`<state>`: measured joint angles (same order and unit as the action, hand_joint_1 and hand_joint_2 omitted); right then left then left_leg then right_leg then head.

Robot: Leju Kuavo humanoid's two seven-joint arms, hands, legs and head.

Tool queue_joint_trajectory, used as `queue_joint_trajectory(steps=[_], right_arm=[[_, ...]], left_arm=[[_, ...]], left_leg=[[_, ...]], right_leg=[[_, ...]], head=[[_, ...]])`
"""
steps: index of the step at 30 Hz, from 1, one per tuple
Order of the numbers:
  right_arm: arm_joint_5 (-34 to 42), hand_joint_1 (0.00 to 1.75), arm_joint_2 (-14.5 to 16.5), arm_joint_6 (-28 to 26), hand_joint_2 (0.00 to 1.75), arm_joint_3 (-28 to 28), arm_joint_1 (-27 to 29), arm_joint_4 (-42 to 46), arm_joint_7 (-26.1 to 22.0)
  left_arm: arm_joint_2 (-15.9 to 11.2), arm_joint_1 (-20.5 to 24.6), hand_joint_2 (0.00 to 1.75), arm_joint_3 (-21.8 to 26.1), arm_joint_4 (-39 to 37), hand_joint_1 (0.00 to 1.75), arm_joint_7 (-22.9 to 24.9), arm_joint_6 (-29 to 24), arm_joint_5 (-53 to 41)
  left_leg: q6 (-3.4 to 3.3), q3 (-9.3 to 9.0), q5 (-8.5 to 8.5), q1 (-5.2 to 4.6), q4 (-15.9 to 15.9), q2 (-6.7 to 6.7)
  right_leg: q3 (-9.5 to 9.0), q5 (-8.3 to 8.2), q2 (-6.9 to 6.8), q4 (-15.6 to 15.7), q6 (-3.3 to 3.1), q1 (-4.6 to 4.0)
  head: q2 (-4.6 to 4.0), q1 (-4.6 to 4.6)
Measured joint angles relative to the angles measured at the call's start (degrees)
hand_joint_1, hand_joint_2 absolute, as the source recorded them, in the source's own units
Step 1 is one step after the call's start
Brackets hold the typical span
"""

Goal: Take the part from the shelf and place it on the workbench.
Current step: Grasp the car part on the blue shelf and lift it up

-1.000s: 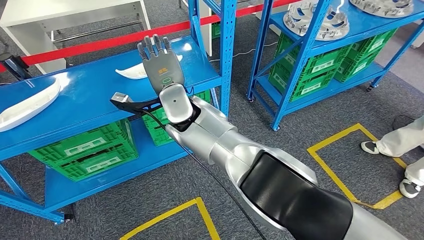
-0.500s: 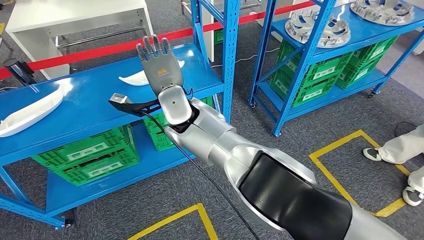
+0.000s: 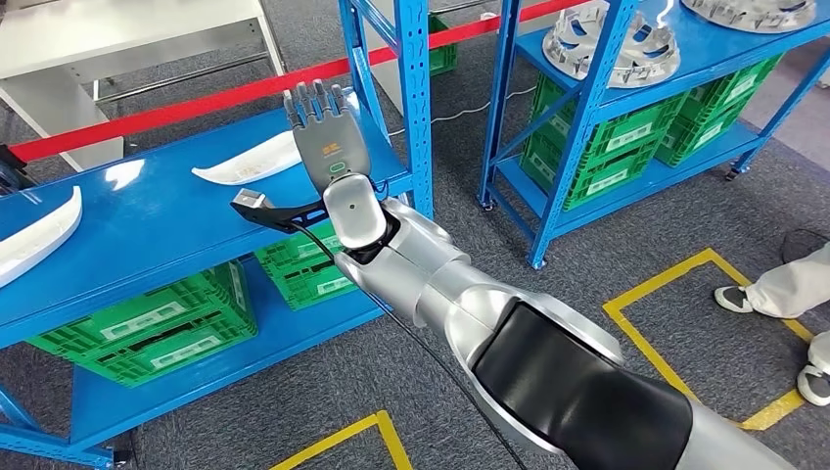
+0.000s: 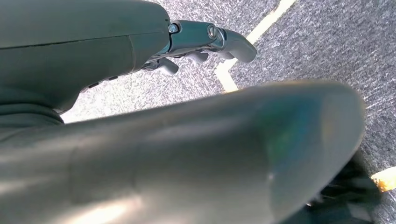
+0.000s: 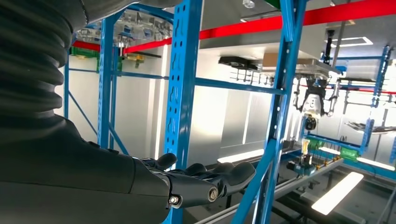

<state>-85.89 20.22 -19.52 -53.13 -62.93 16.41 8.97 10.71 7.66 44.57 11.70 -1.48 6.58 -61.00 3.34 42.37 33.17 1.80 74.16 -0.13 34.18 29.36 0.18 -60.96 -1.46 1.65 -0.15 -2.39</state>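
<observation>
A curved white part (image 3: 247, 160) lies on the blue shelf (image 3: 157, 220), near its back edge. My right hand (image 3: 326, 130) is stretched out over the shelf's right end, at the right end of that part, fingers straight and spread, holding nothing. In the right wrist view the right hand (image 5: 205, 182) is flat and empty beside a blue upright. A second, larger white part (image 3: 34, 233) lies at the shelf's far left. My left hand (image 4: 208, 43) hangs above the grey floor with nothing in it.
A blue shelf upright (image 3: 417, 98) stands right beside my right hand. Green crates (image 3: 147, 323) fill the lower level. A second rack (image 3: 626, 108) with round metal parts is to the right. A red barrier tape (image 3: 176, 103) runs behind. A person's legs (image 3: 783, 289) are at far right.
The camera has shifted, sliding the shelf leftward in the picture. My right hand stays open above the shelf and still sits at the right end of the small white part.
</observation>
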Motion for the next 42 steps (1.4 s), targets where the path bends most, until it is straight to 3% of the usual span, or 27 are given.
queue_joint_trajectory(steps=[1, 2, 4, 6, 9, 10, 12, 14, 15, 16, 17, 20, 21, 22, 25, 30, 42], right_arm=[[-0.01, 0.0, 0.0, 0.0, 1.75, 0.0, 0.04, -0.08, 0.0], [-0.02, 0.0, 0.01, 0.0, 1.75, 0.0, 0.04, -0.13, 0.01], [-0.06, 0.0, 0.02, 0.0, 1.75, 0.0, 0.06, -0.21, 0.01], [-0.08, 0.0, 0.05, 0.04, 1.75, 0.0, 0.08, -0.32, 0.02], [-0.08, 0.0, 0.19, 0.05, 1.75, 0.0, -0.17, -0.37, 0.02], [-0.11, 0.0, 0.22, 0.02, 1.75, 0.0, -0.32, -0.37, 0.02], [-0.2, 0.0, 0.21, -0.03, 1.75, 0.0, -0.39, -0.38, 0.02], [-0.25, 0.0, 0.08, -0.02, 1.75, 0.0, -0.19, -0.43, 0.02], [-0.25, 0.0, 0.02, 0.01, 1.75, 0.0, -0.06, -0.49, 0.02], [-0.25, 0.0, -0.02, 0.04, 1.75, 0.0, 0.0, -0.55, 0.03], [-0.25, 0.0, -0.04, 0.09, 1.31, 0.0, 0.03, -0.61, 0.03], [-0.35, 0.0, -0.15, 0.58, 0.0, 0.0, 0.0, -0.69, -0.16], [-0.5, 0.0, -0.21, 0.91, 0.0, 0.0, -0.02, -0.72, -0.32], [-0.71, 0.0, -0.27, 1.24, 0.0, 0.0, -0.03, -0.74, -0.46], [-1.48, 0.0, -0.25, 1.69, 0.0, 0.0, -0.22, -0.77, -0.57], [-2.96, 0.0, -0.06, 1.99, 0.0, -0.11, -0.17, -0.77, 1.1], [-3.38, 0.0, 0.02, 2.14, 0.0, -0.52, -0.11, -0.77, 1.44]], left_arm=[[0.0, -0.1, 0.0, 0.0, -0.02, 0.0, 0.02, 0.0, 0.0], [0.0, -0.17, 0.0, 0.0, -0.03, 0.0, 0.03, 0.0, 0.0], [-0.03, -0.27, 0.0, 0.0, -0.04, 0.0, 0.05, 0.0, -0.01], [-0.05, -0.28, 0.0, -0.01, -0.04, 0.0, 0.07, 0.0, -0.02], [0.0, -0.15, 0.0, -0.01, -0.03, 0.0, 0.09, 0.0, -0.04], [-0.01, -0.07, 0.0, -0.01, -0.02, 0.0, 0.13, 0.0, -0.04], [-0.03, 0.15, 0.0, -0.01, 0.01, 0.0, 0.23, -0.01, -0.04], [-0.03, 0.33, 0.0, -0.01, 0.01, 0.0, 0.3, -0.02, -0.04], [-0.03, 0.34, 0.0, -0.01, 0.0, 0.0, 0.36, -0.02, -0.04], [-0.01, 0.29, 0.0, -0.01, -0.02, 0.0, 0.43, -0.02, -0.04], [0.0, 0.26, 0.0, -0.01, -0.03, 0.0, 0.51, -0.02, -0.04], [0.21, 0.36, 0.0, -0.01, -0.1, 0.0, 0.67, -0.13, -0.04], [0.29, 0.49, 0.0, -0.01, -0.11, 0.0, 0.68, -0.25, -0.04], [0.34, 0.54, 0.0, 0.0, -0.14, 0.0, 0.68, -0.36, -0.04], [0.33, 0.49, 0.0, 0.0, -0.14, 0.0, 0.66, -0.45, 0.01], [0.28, 0.46, 0.0, 0.0, -0.14, 0.0, 0.49, -0.44, 0.17], [0.15, 0.36, 0.0, 0.01, -0.14, 0.0, 0.3, -0.44, 0.2]], left_leg=[[-0.21, 0.66, -0.26, -0.06, -0.6, 0.0], [-0.52, 0.4, -1.77, -0.17, -3.09, 0.01], [-1.32, -1.19, -7.41, -0.62, -10.29, 0.15], [-1.89, -2.6, -10.54, -1.14, -14.52, 0.36], [-2.72, -4.49, -9.96, -1.3, -15.6, 0.3], [-3.09, -5.23, -9.71, -1.26, -15.86, 0.2], [-3.78, -6.58, -9.02, -1.25, -16.16, 0.02], [-4.21, -7.68, -8.08, -1.45, -16.18, -0.23], [-4.36, -8.29, -7.52, -1.63, -16.18, -0.41], [-4.47, -8.98, -6.94, -1.86, -16.17, -0.58], [-4.55, -9.71, -6.34, -2.12, -16.17, -0.71], [-4.52, -11.44, -4.69, -2.73, -16.05, -1.15], [-4.35, -11.64, -4.25, -2.79, -16.07, -1.32], [-4.24, -11.65, -4.0, -2.84, -16.01, -1.47], [-4.21, -12.14, -3.94, -2.93, -16.43, -1.49], [-4.0, -12.59, -3.7, -2.93, -17.15, -1.42], [-3.84, -12.55, -3.57, -2.95, -17.3, -1.33]], right_leg=[[-0.8, 0.62, 0.04, 0.03, 0.0, -0.07], [-1.74, 1.3, 0.07, 0.08, 0.07, -0.11], [-3.45, 2.58, 0.12, 0.35, 0.48, -0.16], [-4.83, 3.45, 0.23, 1.07, 1.24, -0.21], [-5.83, 2.74, 0.22, 0.61, 2.45, -0.27], [-4.8, 2.13, 0.14, -1.49, 2.67, -0.29], [-0.52, 2.53, -0.01, -7.97, 2.84, -0.31], [4.35, 6.0, 0.0, -13.3, 2.84, -0.61], [6.07, 7.67, 0.01, -14.09, 2.69, -0.85], [7.0, 8.15, 0.02, -13.22, 2.39, -1.13], [7.13, 7.06, 0.03, -10.83, 1.93, -1.46], [5.15, -2.24, 0.52, -0.74, -0.3, -2.76], [4.56, -4.33, 0.82, 1.06, -0.87, -3.04], [4.21, -5.54, 1.11, 1.79, -1.05, -3.12], [3.62, -6.59, 1.25, 2.47, -0.75, -2.97], [3.61, -6.09, 1.27, 2.51, -1.11, -2.95], [3.33, -5.88, 1.25, 2.51, -1.19, -2.9]], head=[[0.0, 0.01], [0.0, 0.0], [0.0, 0.05], [0.0, 0.11], [0.0, 0.05], [0.0, -0.01], [0.0, -0.09], [0.0, -0.1], [0.0, -0.11], [0.0, -0.11], [0.0, -0.12], [0.0, -0.01], [0.0, 0.0], [0.0, 0.03], [0.0, 0.0], [0.0, -0.01], [0.0, -0.02]])
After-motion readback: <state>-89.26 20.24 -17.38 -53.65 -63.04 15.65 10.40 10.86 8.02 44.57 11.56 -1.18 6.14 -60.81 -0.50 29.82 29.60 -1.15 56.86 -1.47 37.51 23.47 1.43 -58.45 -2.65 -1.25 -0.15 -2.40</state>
